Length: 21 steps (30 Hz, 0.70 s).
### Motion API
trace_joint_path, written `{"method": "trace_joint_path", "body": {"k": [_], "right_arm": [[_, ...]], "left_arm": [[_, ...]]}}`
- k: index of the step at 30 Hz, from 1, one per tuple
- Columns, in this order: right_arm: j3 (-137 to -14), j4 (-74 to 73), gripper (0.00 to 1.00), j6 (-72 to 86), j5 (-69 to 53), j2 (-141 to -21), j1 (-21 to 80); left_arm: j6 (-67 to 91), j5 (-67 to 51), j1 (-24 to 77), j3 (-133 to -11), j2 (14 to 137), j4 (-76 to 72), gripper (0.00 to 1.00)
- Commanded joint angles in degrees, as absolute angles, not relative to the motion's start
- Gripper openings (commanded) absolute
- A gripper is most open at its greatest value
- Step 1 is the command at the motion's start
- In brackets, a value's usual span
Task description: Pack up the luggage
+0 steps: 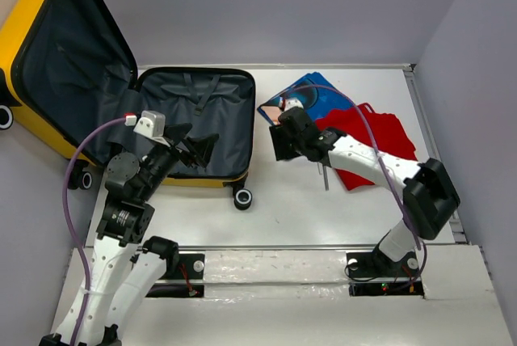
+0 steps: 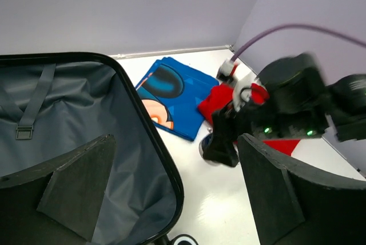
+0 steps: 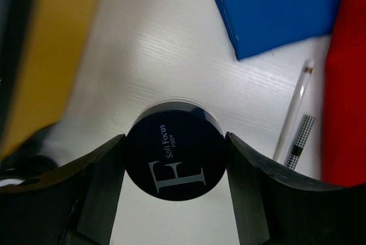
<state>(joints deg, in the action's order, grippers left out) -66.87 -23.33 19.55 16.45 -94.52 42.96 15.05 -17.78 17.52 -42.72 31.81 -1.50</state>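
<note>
The luggage (image 1: 220,132), a yellow suitcase, lies open at the table's left. Its grey-lined base is flat and its lid (image 1: 69,63) leans up toward the far left. My left gripper (image 1: 199,149) hovers open over the base's near right corner with nothing between its fingers; in its wrist view the gripper (image 2: 176,142) straddles the black rim (image 2: 153,142). Right of the suitcase, my right gripper (image 3: 174,162) has both pads against a round black cosmetic jar (image 3: 174,156) marked "Soft Focus", well above the white tabletop. From above, that gripper (image 1: 283,142) hides the jar.
A folded blue cartoon-print cloth (image 1: 311,97) lies at the back, with a folded red cloth (image 1: 376,142) to its right. A clear pen (image 3: 294,122) rests between the jar and the red cloth. A black suitcase wheel (image 1: 242,197) sticks out at the near right corner.
</note>
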Motion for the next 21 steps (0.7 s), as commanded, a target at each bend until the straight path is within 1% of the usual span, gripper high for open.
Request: {"method": "trace_joint_path", "body": {"k": [1, 2, 4, 5, 7, 8, 9, 10, 11, 12, 13, 14, 16, 18, 19, 21], "right_arm": [[-79.0, -20.7, 0.38, 16.1, 14.3, -91.0, 47.0], [-83.7, -20.6, 0.38, 15.4, 12.9, -92.4, 48.1], [-88.9, -20.0, 0.38, 14.9, 10.9, -97.5, 49.2], [-94.5, -20.0, 0.38, 14.6, 9.9, -99.6, 49.2], [-100.3, -19.8, 0.39, 13.6, 7.8, -104.5, 51.0], [-103.3, -19.9, 0.39, 13.3, 6.3, -109.6, 51.0], [-106.2, -20.0, 0.39, 12.9, 5.5, -112.1, 51.8], [-111.7, -20.3, 0.39, 13.0, 4.8, -114.5, 52.4], [-114.6, -20.8, 0.39, 13.2, 3.4, -119.2, 52.4], [-119.9, -21.6, 0.39, 13.5, 2.6, -121.4, 52.4], [-122.5, -22.0, 0.39, 13.7, 2.3, -123.5, 52.4], [-124.6, -22.2, 0.41, 13.7, 2.1, -127.2, 53.0], [-130.1, -22.5, 0.44, 14.0, 1.3, -130.4, 53.5], [-133.3, -22.9, 0.63, 14.8, 0.5, -134.6, 53.5], [-136.4, -23.4, 0.79, 15.4, -0.7, -136.7, 53.5], [-138.2, -24.3, 0.88, 15.9, -1.7, -137.3, 53.5]], "left_arm": [[16.5, -14.2, 16.6, -42.5, 30.1, -3.9, 0.99], [16.6, -12.8, 16.5, -42.5, 29.4, -3.1, 0.99], [16.9, -7.1, 16.3, -42.7, 28.9, -1.9, 0.99], [17.0, -4.6, 16.1, -43.2, 28.7, -0.3, 0.99], [17.6, 2.7, 15.8, -43.8, 28.7, 1.6, 0.99], [18.2, 4.5, 15.6, -44.1, 28.4, 2.5, 0.99], [18.5, 5.9, 15.6, -44.2, 28.1, 2.9, 0.99], [18.7, 8.2, 15.6, -44.3, 28.0, 3.2, 0.99], [19.0, 9.2, 15.6, -44.6, 27.5, 3.8, 0.99], [19.1, 10.7, 15.6, -44.7, 27.3, 4.0, 0.99], [19.2, 11.2, 15.6, -44.8, 27.3, 4.2, 0.99], [19.2, 11.7, 15.6, -44.9, 27.2, 4.5, 0.99], [19.3, 12.2, 15.6, -45.0, 27.2, 4.6, 0.99], [19.3, 11.9, 15.5, -45.0, 27.2, 4.6, 0.99], [19.3, 11.9, 15.5, -45.0, 27.3, 4.5, 0.99], [19.2, 11.7, 15.5, -44.8, 27.3, 4.5, 0.99]]}}
